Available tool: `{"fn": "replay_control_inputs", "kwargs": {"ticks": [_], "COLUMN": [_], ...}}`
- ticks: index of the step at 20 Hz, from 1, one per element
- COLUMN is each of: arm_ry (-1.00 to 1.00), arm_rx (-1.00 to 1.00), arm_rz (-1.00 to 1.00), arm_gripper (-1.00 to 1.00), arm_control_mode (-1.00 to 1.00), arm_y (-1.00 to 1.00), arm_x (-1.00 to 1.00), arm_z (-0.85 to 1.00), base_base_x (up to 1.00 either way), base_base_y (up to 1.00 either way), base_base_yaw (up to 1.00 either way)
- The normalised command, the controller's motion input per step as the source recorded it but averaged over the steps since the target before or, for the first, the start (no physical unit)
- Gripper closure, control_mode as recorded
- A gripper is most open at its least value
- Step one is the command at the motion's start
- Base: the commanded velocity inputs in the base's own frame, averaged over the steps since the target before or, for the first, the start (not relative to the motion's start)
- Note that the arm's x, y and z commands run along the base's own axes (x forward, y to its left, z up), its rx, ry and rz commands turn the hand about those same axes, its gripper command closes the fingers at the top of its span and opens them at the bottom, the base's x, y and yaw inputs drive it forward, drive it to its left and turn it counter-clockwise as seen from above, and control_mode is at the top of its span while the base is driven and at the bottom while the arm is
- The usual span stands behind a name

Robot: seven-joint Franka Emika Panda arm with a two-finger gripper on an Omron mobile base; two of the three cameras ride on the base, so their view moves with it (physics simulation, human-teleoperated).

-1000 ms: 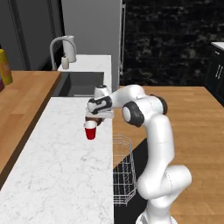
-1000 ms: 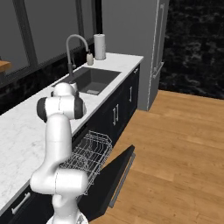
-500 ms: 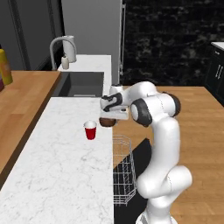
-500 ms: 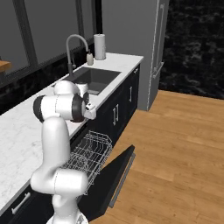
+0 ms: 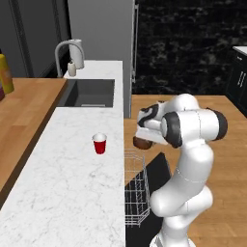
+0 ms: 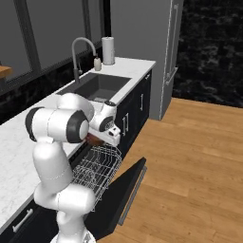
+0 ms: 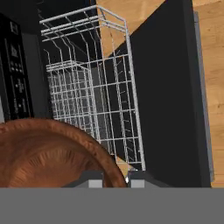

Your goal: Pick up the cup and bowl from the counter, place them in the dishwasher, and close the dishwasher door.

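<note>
Brown and round, the bowl (image 7: 48,153) hangs by its rim from the gripper (image 7: 114,175), whose two tips are nearly closed, pinching the bowl's wall between them. In the left base view the bowl (image 5: 143,143) sits just under the hand, off the right edge of the counter (image 5: 67,193) and above the far end of the white wire rack (image 5: 134,188). That position makes sense as a carry: the bowl is lifted clear of the marble and brought over the open dishwasher (image 6: 102,173), so it can be lowered straight into the rack.

The hand camera looks down past the bowl into the rack (image 7: 94,92), with the dishwasher door (image 7: 168,96) lying open to its right. The door (image 6: 124,187) is folded down towards the wooden floor, leaving the pulled-out rack free to load from above.

The cup (image 5: 99,144) stands upright on the counter, left of the arm and well apart from the gripper, near the counter's right edge. By my reading the bowl's placement is in hand; the cup and the door's closing are not yet done.
</note>
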Motion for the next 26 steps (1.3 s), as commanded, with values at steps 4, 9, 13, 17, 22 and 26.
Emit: {"fn": "replay_control_inputs", "kwargs": {"ticks": [4,9,13,17,22,26], "arm_ry": [-0.03,-0.02,0.00,-0.02,-0.02,-0.13], "arm_rx": [0.13,0.04,0.01,0.07,0.11,0.09], "arm_rz": [0.05,0.15,0.07,0.05,0.03,0.06], "arm_gripper": [1.00,1.00,1.00,1.00,1.00,1.00], "arm_control_mode": [-1.00,-1.00,-1.00,-1.00,-1.00,-1.00], "arm_y": [-0.74,-0.11,0.20,0.14,0.10,0.01], "arm_x": [-0.07,0.09,0.28,0.37,0.42,0.29], "arm_z": [-0.36,-0.39,-0.35,-0.41,-0.50,-0.64], "base_base_x": [0.00,0.00,0.00,0.00,0.00,0.00], "base_base_y": [0.00,0.00,0.00,0.00,0.00,0.00], "base_base_yaw": [0.00,0.00,0.00,0.00,0.00,0.00]}}
